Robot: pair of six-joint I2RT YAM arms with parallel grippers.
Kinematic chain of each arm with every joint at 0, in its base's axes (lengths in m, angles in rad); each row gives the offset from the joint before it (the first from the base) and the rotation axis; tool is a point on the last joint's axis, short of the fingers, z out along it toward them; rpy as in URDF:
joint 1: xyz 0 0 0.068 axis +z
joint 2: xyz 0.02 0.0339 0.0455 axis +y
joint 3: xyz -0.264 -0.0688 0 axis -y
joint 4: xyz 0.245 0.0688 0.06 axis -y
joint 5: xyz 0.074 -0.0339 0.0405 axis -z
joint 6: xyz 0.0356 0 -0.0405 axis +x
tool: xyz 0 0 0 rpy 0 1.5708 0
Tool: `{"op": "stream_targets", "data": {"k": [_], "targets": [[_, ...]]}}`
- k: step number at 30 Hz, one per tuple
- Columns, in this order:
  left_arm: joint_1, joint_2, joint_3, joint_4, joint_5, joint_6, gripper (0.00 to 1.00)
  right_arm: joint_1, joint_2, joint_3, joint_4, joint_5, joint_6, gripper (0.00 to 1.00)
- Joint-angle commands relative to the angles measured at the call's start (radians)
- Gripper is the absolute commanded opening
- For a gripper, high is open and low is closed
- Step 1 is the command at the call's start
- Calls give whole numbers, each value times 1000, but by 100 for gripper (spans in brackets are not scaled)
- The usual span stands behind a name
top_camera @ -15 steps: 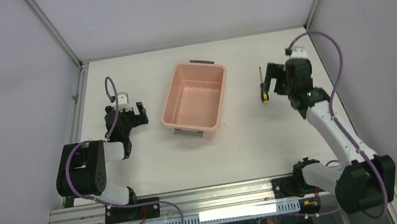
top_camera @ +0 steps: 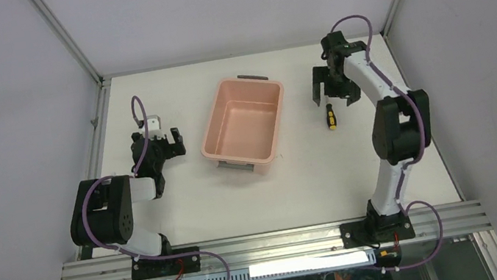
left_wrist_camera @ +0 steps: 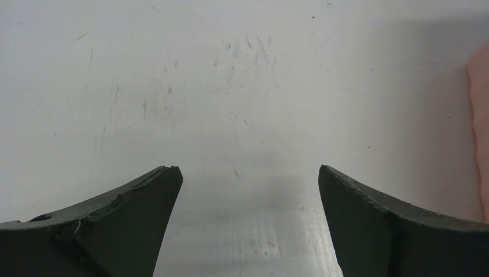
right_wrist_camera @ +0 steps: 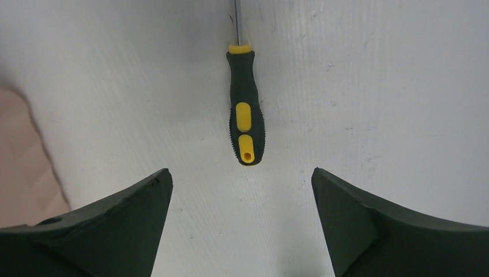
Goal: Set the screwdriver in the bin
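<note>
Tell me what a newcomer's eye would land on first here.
The salmon-pink rectangular plastic bin sits empty in the middle of the white table, the only big patch of colour. To its right, the small screwdriver, with its black-and-yellow handle and thin metal shaft, lies flat on the table outside the bin. The right gripper hangs over it, jaws wide open, holding nothing.
</note>
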Motion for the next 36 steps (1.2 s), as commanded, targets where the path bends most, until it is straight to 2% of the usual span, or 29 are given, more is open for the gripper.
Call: {"op": "stream_targets", "data": {"k": [1, 6, 11, 16, 17, 19, 21, 28, 32, 36], "targets": [[-7, -28, -2, 26, 7, -16, 99, -12, 112, 74, -87, -51, -25, 93], [-6, -28, -2, 26, 7, -16, 99, -22, 220, 26, 6, -57, -29, 89], [-6, -28, -2, 26, 7, -16, 99, -31, 258, -40, 78, -50, -11, 76], [-6, -28, -2, 26, 7, -16, 99, -49, 249, -118, 182, -64, 13, 50], [-7, -27, -2, 25, 6, -16, 99, -51, 249, -126, 194, -69, 13, 44], [-7, -27, -2, 26, 7, -16, 99, -52, 239, -125, 189, -81, 8, 24], [-6, -27, -2, 26, 7, -16, 99, -50, 206, -110, 164, -93, -12, 13], [-6, -29, -2, 26, 7, -16, 99, -45, 22, 51, -77, -56, -9, 1], [-7, -27, -2, 26, 8, -16, 99, -26, -26, 167, -192, -69, 22, 0], [-7, -28, -2, 26, 7, -16, 99, 81, -30, 341, -300, -17, 57, 1]]}}
